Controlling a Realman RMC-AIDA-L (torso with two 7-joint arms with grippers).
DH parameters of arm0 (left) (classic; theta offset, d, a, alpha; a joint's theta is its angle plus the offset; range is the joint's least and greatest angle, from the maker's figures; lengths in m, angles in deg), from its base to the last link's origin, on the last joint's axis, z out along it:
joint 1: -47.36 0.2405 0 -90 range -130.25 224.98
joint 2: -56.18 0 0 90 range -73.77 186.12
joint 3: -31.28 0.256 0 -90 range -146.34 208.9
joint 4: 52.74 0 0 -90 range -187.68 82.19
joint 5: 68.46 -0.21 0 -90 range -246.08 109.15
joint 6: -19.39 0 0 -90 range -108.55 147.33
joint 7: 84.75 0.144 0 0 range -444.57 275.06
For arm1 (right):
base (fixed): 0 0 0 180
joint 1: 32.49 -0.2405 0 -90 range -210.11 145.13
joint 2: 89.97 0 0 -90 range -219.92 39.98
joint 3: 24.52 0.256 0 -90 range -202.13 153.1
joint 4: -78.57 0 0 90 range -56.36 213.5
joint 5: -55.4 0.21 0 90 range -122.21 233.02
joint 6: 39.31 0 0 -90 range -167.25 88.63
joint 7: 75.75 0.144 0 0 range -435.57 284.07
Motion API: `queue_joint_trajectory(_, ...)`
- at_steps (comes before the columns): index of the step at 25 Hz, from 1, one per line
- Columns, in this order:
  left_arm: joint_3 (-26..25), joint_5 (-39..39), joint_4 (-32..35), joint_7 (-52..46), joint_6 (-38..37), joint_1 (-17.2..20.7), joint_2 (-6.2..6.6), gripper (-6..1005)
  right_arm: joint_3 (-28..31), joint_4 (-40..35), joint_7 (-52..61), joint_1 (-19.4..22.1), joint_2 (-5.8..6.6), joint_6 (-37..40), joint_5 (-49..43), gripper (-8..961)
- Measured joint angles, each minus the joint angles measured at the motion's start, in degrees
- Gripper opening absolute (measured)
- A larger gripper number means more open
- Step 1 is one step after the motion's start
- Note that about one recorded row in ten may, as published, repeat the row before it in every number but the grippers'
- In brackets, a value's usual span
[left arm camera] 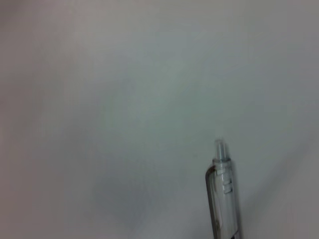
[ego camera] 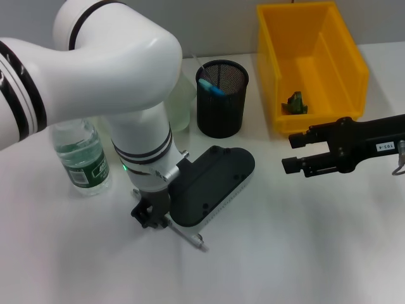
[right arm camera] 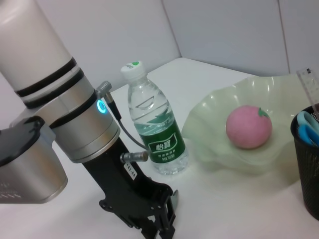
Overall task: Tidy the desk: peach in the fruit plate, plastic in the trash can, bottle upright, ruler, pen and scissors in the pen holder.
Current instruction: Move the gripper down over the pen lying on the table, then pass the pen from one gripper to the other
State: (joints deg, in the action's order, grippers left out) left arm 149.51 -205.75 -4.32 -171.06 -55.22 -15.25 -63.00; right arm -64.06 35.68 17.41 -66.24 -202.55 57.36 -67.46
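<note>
My left gripper is down at the table near the front left, shut on a clear pen that sticks out to its right, low over the table. The left wrist view shows the pen's push-button end close up. The bottle stands upright left of that arm. In the black mesh pen holder are the blue scissors and the ruler. The peach lies in the pale green fruit plate. Green plastic sits in the yellow trash can. My right gripper hovers open at the right, holding nothing.
The left arm's white body covers most of the fruit plate in the head view. Its black wrist housing hangs just in front of the pen holder. White table stretches across the front and right.
</note>
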Motion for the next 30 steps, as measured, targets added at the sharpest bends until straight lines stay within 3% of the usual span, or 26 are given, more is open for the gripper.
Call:
queue_joint_trajectory(18,0.67,-0.89,-0.09,0.08,0.29,0.27,0.00,262,0.00,-0.38,0.67,-0.26,0.04,0.81,-1.31,722)
queue_joint_trajectory(30,1.48,-1.23,-0.08,-0.32,0.79,0.50,0.00,205,0.00,-0.88,1.14,-0.32,0.09,0.81,-1.42,722)
